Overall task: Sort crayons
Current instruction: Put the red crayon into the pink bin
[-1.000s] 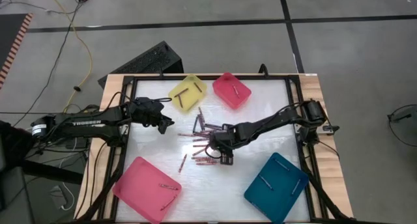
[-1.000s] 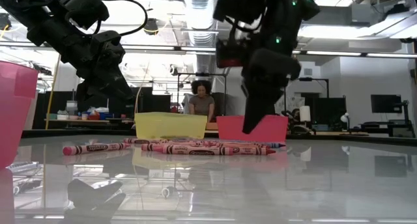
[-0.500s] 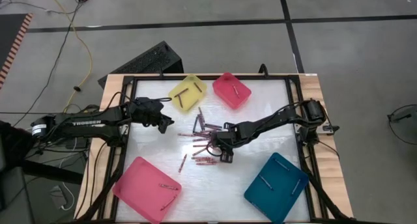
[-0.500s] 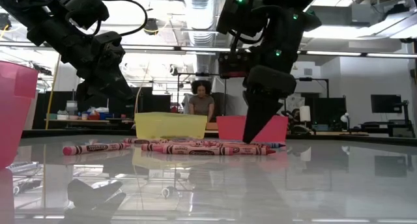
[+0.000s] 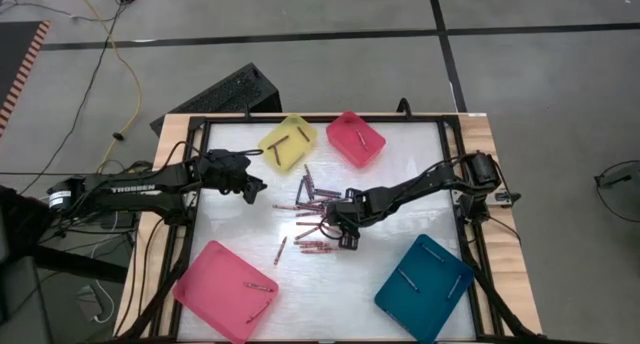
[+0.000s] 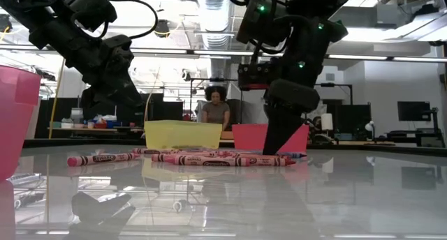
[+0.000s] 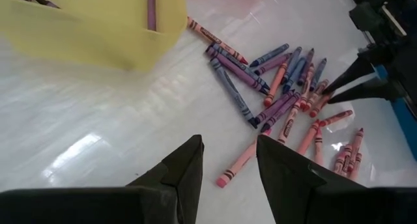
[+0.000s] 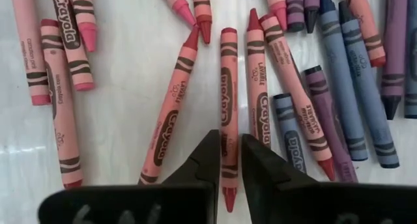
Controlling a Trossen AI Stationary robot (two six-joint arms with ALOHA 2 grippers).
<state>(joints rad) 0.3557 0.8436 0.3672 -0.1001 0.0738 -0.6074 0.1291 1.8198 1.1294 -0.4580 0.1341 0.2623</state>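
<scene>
Crayons (image 5: 312,209) lie scattered mid-bench. Right pincer (image 8: 227,160) is low, fingers narrowly spread astride one red crayon (image 8: 228,107); next it must pinch and lift. Left pincer (image 7: 229,168) waits spread, empty.

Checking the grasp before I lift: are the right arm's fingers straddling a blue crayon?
No, in the right wrist view the right gripper's fingers straddle a red crayon.

The crayons (image 5: 312,212) are pink, red, purple and grey-blue, each wrapper printed with black bands and lettering. They lie on a glossy white bench (image 5: 400,189) edged in pale wood. The trays are yellow (image 5: 288,142), small deep pink (image 5: 356,138), large pink (image 5: 226,289) and teal (image 5: 424,274). Both arms and their fingers (image 8: 199,165) are black.
</scene>
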